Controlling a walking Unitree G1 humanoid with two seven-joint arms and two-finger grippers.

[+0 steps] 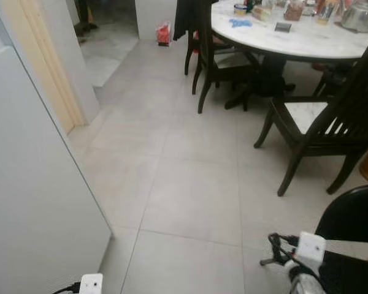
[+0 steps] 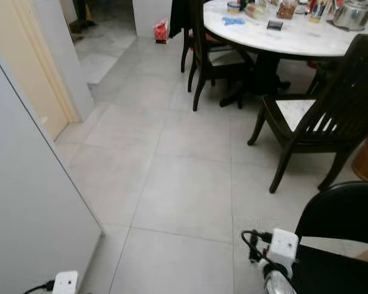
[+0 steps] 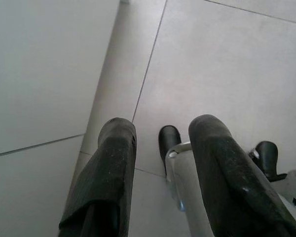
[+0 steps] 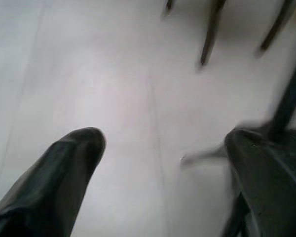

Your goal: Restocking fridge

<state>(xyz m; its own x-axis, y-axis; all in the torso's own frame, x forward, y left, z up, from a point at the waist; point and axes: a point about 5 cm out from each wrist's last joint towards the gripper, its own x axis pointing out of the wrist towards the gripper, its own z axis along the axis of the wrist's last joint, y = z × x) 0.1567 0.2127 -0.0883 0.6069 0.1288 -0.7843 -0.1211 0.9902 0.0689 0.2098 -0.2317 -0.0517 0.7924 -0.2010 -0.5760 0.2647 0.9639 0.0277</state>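
Both grippers hang well above the floor (image 1: 190, 184): the left gripper (image 3: 163, 163) with fingers parted and nothing between them, the right gripper (image 4: 163, 163) spread wide and likewise empty. At near left stands a plain white panel (image 1: 30, 202), possibly the fridge side, though I cannot tell. Farther off on the right are dark chairs (image 1: 319, 122), then a round table (image 1: 294, 40) carrying jars and a pot (image 1: 360, 15). Restocking looks barely begun: nothing is in hand, no door is open, and goods remain to be fetched.
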